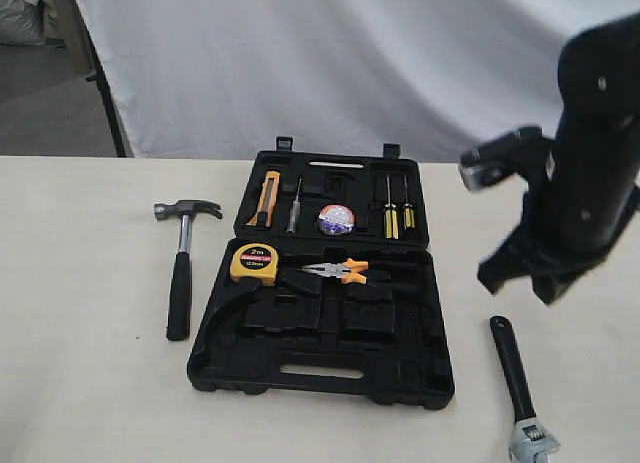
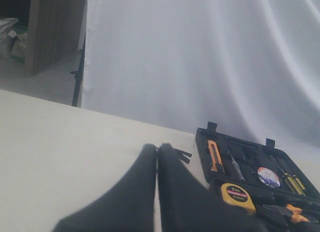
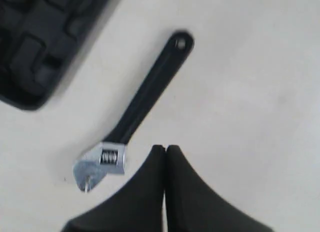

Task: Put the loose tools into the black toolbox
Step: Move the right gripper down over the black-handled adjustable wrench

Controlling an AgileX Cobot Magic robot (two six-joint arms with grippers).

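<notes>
Wrench (image 3: 147,91) pickup, not yet begun
Right claw (image 3: 165,149), pressed together, hangs above it, four o'clock of the toolbox (image 1: 410,378); it must spread before dropping to grip.

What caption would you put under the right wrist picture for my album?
Shut right claw hovers beside the silver adjustable wrench lying on the table, black toolbox corner nearby.

Exterior and left wrist apparently share toolbox (image 1: 300,381).
</notes>
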